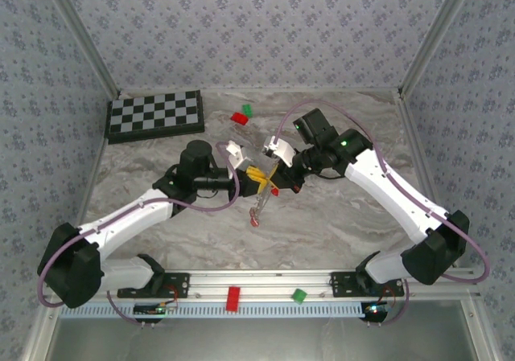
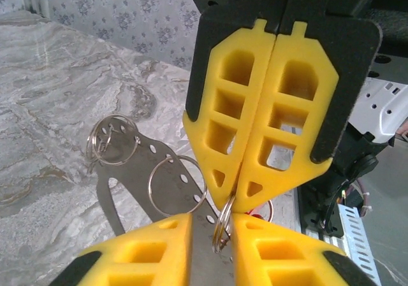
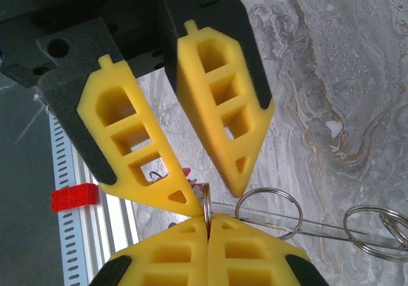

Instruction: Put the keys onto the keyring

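The two grippers are met tip to tip at the middle of the top view, above the table [image 1: 338, 216]. The right gripper [image 3: 207, 225] is pressed together, and a ring [image 3: 205, 200] of the keyring is pinched at its tips. The left gripper [image 3: 212, 193], in the upper half of that frame, is spread a little. Its fingers are set on either side of the pinched ring with a gap seen between them, and one tip is close against the right fingers.

In the left wrist view the grey band of the keyring [image 2: 137, 190] is laid from middle left down to the bottom centre, where it passes between the left fingers. Two more rings are strung along it. In the right wrist view these are seen at lower right, one [image 3: 268, 190] near the grippers and one [image 3: 373, 208] at the frame's edge.

A small red piece [image 1: 274, 190] is seen just below the right gripper; what it is cannot be told.

A chessboard [image 1: 155, 116] is placed at upper left. A red block [image 1: 239, 118] and a green block [image 1: 248, 110] are placed just beside each other at upper centre.
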You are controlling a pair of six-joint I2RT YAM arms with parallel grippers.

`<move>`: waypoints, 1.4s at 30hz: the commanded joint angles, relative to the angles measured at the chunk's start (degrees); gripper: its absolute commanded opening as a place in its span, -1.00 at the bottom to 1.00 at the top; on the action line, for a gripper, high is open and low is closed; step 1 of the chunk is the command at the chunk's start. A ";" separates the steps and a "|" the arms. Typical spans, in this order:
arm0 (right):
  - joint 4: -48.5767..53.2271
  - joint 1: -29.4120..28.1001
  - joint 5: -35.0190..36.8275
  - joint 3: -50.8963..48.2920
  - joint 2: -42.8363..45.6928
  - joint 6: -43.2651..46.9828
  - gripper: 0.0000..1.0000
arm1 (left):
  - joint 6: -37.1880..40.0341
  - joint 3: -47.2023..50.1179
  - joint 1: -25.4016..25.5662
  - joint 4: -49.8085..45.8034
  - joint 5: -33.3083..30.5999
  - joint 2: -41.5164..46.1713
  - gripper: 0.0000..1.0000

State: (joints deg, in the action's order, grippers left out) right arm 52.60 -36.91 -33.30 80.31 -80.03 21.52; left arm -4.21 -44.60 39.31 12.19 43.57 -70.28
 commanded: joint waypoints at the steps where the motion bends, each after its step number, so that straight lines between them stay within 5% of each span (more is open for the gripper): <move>1: -0.21 -1.31 -3.09 0.52 0.38 0.89 -1.00 | -0.01 -2.77 0.10 3.01 1.87 -0.38 -0.77; 4: -0.38 -1.36 -2.74 0.15 0.34 0.89 -1.00 | -0.10 -2.51 0.07 3.35 1.62 -0.30 -1.00; 18: -0.63 -1.24 -2.58 -0.83 0.98 0.61 -1.00 | 0.22 -1.91 0.00 2.86 0.98 0.85 -1.00; 21: -1.21 -0.44 -3.14 -1.99 2.37 0.59 -0.69 | -0.94 -1.00 0.04 5.32 0.42 1.41 -1.00; 23: -4.11 0.85 -3.62 -4.03 4.50 -1.03 -0.38 | -1.87 -0.33 0.04 7.14 -0.06 1.80 -1.00; 36: -37.90 9.97 -11.17 -27.87 23.46 -21.40 -0.23 | -9.32 3.77 0.49 20.05 -3.30 4.26 -1.00; 42: -41.86 9.49 -12.30 -29.68 23.85 -23.05 -0.21 | -10.38 3.93 1.04 21.34 -4.37 4.98 -1.00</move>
State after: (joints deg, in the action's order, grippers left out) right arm 16.12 -27.14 -43.35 51.24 -56.62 1.21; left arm -13.37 -40.29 39.77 28.45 39.57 -67.11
